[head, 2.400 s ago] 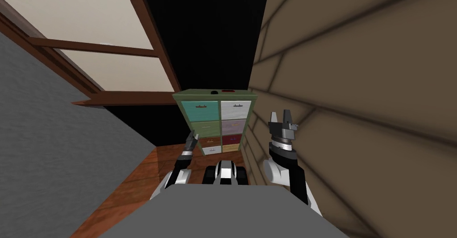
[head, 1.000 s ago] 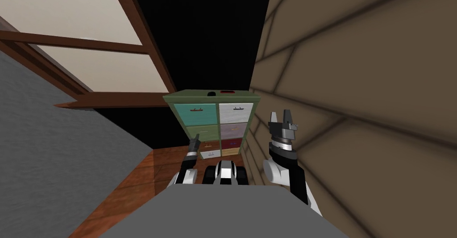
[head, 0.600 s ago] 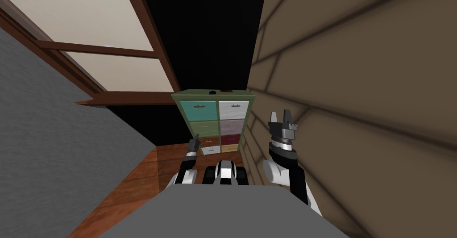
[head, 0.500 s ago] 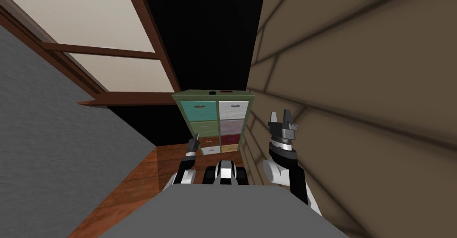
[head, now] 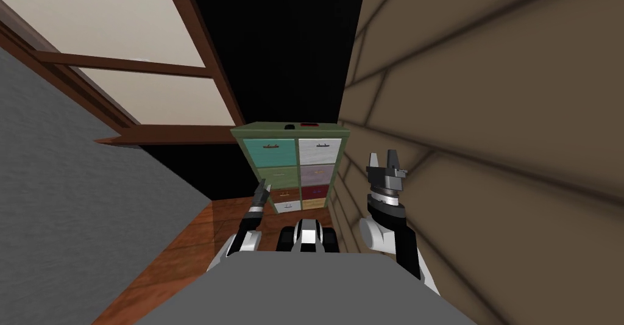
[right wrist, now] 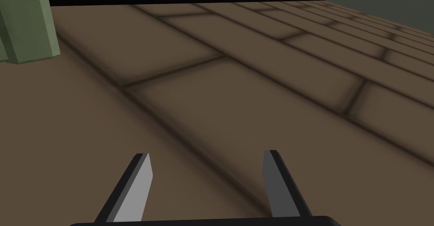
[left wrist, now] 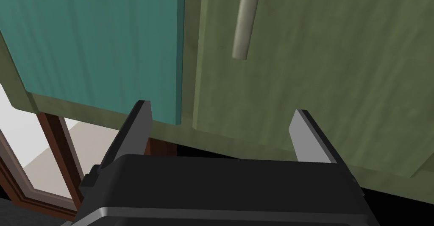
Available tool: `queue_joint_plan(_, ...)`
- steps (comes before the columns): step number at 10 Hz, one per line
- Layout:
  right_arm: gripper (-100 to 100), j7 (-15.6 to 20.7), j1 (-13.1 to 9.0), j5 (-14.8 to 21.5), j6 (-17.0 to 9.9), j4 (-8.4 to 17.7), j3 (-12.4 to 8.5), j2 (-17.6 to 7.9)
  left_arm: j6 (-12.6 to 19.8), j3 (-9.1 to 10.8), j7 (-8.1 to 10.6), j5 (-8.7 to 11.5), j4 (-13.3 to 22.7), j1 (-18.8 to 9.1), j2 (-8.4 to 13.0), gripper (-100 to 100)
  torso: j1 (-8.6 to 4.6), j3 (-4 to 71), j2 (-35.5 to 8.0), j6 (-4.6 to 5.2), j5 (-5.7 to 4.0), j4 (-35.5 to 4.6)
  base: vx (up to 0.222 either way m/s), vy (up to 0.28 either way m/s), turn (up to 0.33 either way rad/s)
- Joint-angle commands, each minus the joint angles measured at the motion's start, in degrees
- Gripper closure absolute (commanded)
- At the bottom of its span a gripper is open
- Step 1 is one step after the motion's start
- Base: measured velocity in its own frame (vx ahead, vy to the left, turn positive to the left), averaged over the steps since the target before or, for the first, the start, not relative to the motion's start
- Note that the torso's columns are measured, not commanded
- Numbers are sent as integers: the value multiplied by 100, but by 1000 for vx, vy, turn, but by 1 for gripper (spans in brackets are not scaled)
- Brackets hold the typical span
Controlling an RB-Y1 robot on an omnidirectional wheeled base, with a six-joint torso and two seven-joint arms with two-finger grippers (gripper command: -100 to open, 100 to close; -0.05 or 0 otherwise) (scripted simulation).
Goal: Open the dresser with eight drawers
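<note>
L gripper released, fingers wide, near dresser ahead, brick wall along its right side; I'd slide to green drawer's handle, straddle bar, clench, pull straight; R gripper released too, idle close by that wall, so tight edge on R, spare room L over wood floor.

in the head view, mid-frame, the left gripper covers part of the dresser's third-row left drawer. the small black thing and small red thing on the dresser's top are too small to tell. in the left wrist view, the green drawer's pale handle is cut off by the edge.
</note>
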State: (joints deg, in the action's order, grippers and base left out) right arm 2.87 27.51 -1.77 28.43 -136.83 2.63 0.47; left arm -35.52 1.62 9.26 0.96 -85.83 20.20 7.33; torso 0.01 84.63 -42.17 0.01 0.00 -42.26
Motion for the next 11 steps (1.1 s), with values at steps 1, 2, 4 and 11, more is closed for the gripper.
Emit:
queue_joint_plan(1,0,0,0,0,0,0,0,0,177,32,19,38,-56,-65,-196,-100,-3,6,8,-1,0,3,147,11,0)
queue_joint_plan(2,0,0,1,0,0,0,0,0,186,34,20,39,-59,-68,-285,-100,-4,5,5,-1,-1,3,103,8,0)
queue_joint_plan(4,0,0,-1,0,0,0,0,0,200,36,21,42,-64,-73,-491,-100,-3,-22,-38,-1,-1,-9,23,1,0)
queue_joint_plan(11,0,0,-1,0,0,0,0,0,304,47,22,44,-136,-93,-531,100,-3,-19,-34,-1,0,-7,11,1,1)
